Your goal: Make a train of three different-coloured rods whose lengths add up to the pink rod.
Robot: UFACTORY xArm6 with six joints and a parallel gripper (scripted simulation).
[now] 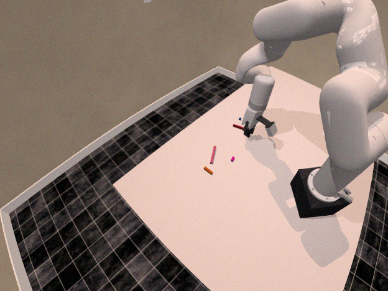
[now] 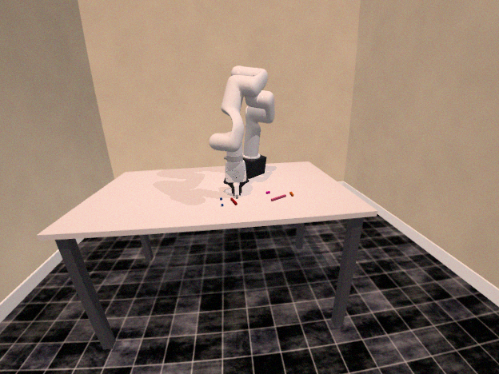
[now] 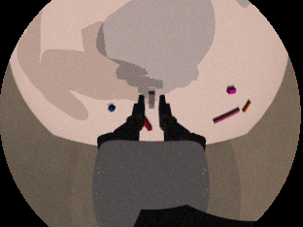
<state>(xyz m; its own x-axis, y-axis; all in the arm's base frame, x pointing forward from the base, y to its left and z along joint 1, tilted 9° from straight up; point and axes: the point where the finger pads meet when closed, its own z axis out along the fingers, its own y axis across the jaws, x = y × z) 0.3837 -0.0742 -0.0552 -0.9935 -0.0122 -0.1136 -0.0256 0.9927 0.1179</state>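
My gripper (image 1: 248,133) (image 2: 237,195) (image 3: 151,102) is low at the table with its fingers partly open. The grey rod (image 3: 151,101) lies between the fingertips, with a gap on each side in the wrist view; the fingers hide it in the top view. The red rod (image 1: 237,126) (image 2: 233,200) (image 3: 148,124) lies flat just beside the gripper. The pink rod (image 1: 212,155) (image 2: 278,197) (image 3: 226,115) lies apart, with the orange rod (image 1: 208,170) (image 2: 291,193) (image 3: 247,106) near one end. The magenta rod (image 1: 232,158) (image 2: 268,192) (image 3: 231,90) lies separately.
Two small blue rods show in the exterior view, one blue rod (image 2: 221,198) behind another blue rod (image 2: 221,204), both near the red rod. Only one blue rod (image 1: 240,118) shows in the top view. The black robot base (image 1: 313,194) stands on the table (image 1: 200,225).
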